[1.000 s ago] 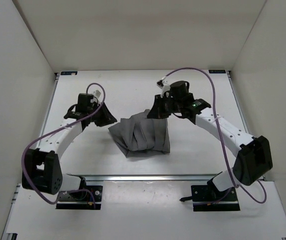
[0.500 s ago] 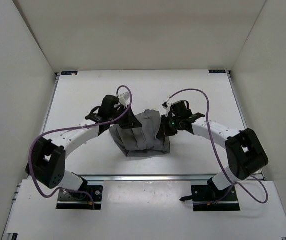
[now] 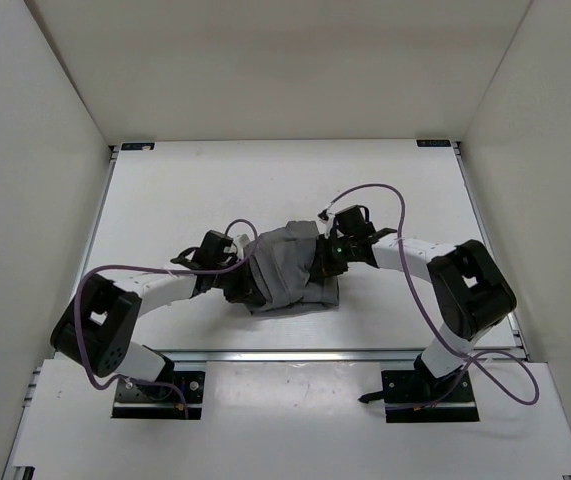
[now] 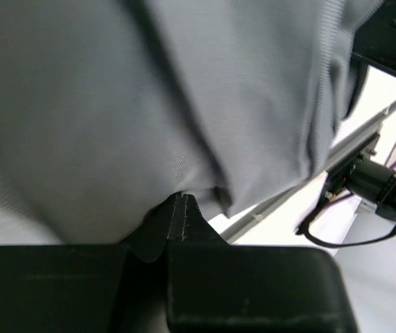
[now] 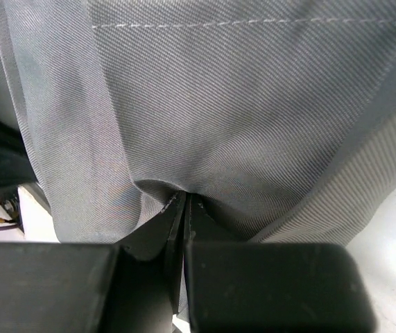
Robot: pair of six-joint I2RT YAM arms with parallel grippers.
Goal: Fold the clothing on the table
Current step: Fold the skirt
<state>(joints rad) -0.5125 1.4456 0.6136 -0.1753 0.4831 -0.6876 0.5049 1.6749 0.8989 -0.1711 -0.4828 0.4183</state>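
The left fingers (image 4: 178,220) are pinched shut on a fold of the clothing (image 3: 287,262), which fills the view just beyond their tips. The right fingers (image 5: 175,223) clamp another fold the same way. The grey bundle sits between both pairs near the middle of the worktop (image 3: 165,190), apparently partly lifted.

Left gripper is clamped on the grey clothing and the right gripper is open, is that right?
No. The right gripper is shut on the clothing too, as the right wrist view shows; the left gripper is indeed clamped on it.
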